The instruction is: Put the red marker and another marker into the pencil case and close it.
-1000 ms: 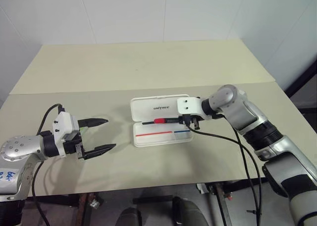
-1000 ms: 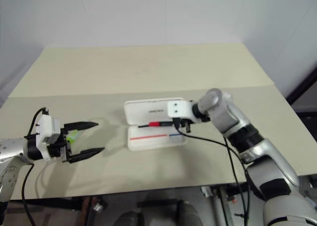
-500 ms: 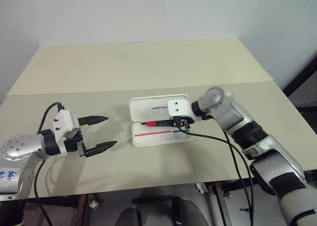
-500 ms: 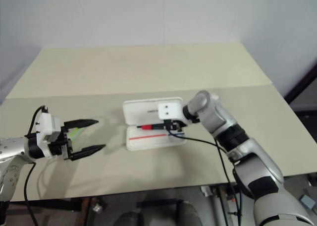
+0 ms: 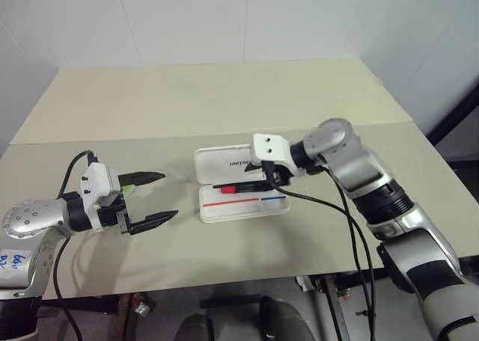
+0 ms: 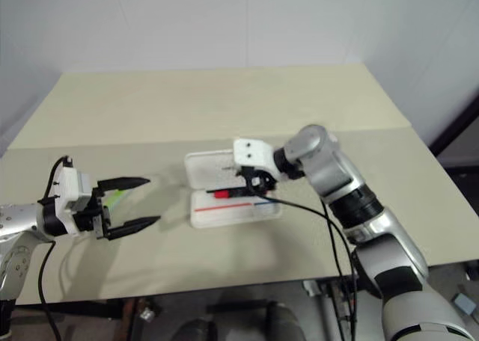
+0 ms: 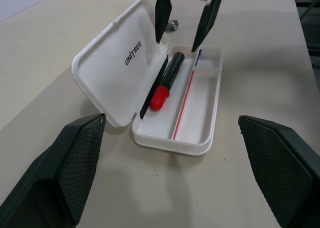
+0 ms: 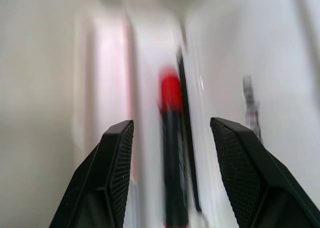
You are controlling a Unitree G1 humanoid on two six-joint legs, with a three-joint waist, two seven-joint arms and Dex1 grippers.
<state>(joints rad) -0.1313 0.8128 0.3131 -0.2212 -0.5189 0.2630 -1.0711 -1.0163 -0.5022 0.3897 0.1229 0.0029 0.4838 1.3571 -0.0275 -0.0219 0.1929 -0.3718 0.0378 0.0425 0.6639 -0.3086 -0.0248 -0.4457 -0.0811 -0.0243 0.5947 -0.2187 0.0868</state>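
Note:
The white pencil case (image 5: 243,204) lies open mid-table, its lid (image 7: 112,58) folded back flat. Inside the tray, along the hinge side, rests the red marker (image 7: 167,80), black barrel with a red cap. My right gripper (image 5: 271,179) hovers just above the marker's black end, open, with both fingers (image 7: 162,13) clear of it. At the left, my left gripper (image 5: 153,199) is held wide open above the table, holding nothing. The green marker (image 5: 129,189) shows as a small green patch on the table beside its far finger.
The beige table (image 5: 224,109) stretches far behind the case, with a seam running across its middle. A black cable (image 5: 322,206) hangs from my right arm over the table's front edge, near the case's right end.
My right gripper has opened and let go of the red marker, which now lies in the case's tray. That hand has risen and moved left over the case. The left arm stayed still.

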